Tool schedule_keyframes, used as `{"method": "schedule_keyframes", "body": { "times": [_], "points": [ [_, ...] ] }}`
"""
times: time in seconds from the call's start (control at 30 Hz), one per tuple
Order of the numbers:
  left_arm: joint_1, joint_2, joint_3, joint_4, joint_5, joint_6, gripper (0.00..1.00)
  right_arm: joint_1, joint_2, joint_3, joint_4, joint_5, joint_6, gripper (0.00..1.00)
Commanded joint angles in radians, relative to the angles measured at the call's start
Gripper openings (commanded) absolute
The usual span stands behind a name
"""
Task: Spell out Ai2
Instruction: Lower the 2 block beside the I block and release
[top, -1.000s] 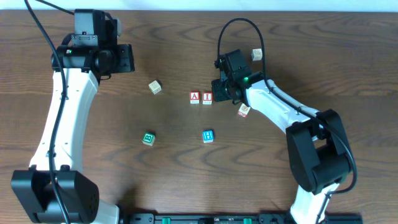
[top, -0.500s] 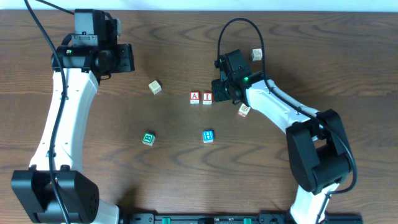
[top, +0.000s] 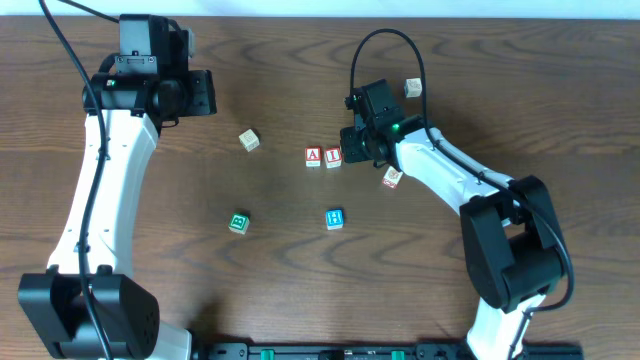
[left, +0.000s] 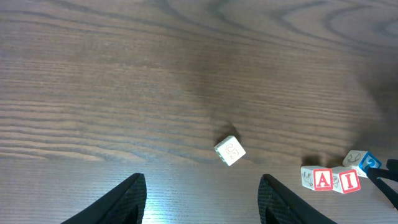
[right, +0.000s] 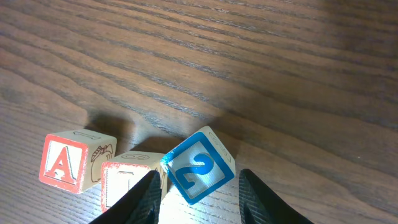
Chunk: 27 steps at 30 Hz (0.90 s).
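A red A block (top: 313, 156) and a red I block (top: 333, 156) sit side by side at the table's middle. In the right wrist view the A (right: 62, 163) and I (right: 127, 180) lie left of a blue 2 block (right: 199, 167). The 2 block is tilted, touches the I's right side, and sits between my right gripper's fingers (right: 198, 193). In the overhead view the right gripper (top: 352, 150) hides the 2 block. The 2 block also shows in the left wrist view (left: 362, 163). My left gripper (left: 202, 199) is open and empty, high at the far left (top: 205, 93).
A cream block (top: 249, 139) lies left of the A. A green block (top: 238, 222) and a blue block (top: 335, 219) lie nearer the front. A red-marked block (top: 393, 177) lies under the right arm. A cream block (top: 413, 88) lies at the back right.
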<state>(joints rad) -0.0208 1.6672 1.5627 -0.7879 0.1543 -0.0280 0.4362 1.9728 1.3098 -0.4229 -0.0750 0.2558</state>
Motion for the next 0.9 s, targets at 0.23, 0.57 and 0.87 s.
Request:
{"method": "schedule_keyframes", "body": {
  "times": [0.23,0.57,0.87],
  "points": [
    [0.002,-0.019,-0.007,0.000,0.008,0.006,0.59,0.009,0.010,0.004,0.050,0.009,-0.003,0.43],
    [0.002,-0.019,-0.007,0.000,0.008,0.006,0.59,0.010,0.010,0.004,0.076,0.075,-0.047,0.43],
    [0.002,-0.019,-0.007,0.002,0.008,0.006,0.59,0.010,0.010,0.004,0.113,0.105,-0.168,0.42]
  ]
}}
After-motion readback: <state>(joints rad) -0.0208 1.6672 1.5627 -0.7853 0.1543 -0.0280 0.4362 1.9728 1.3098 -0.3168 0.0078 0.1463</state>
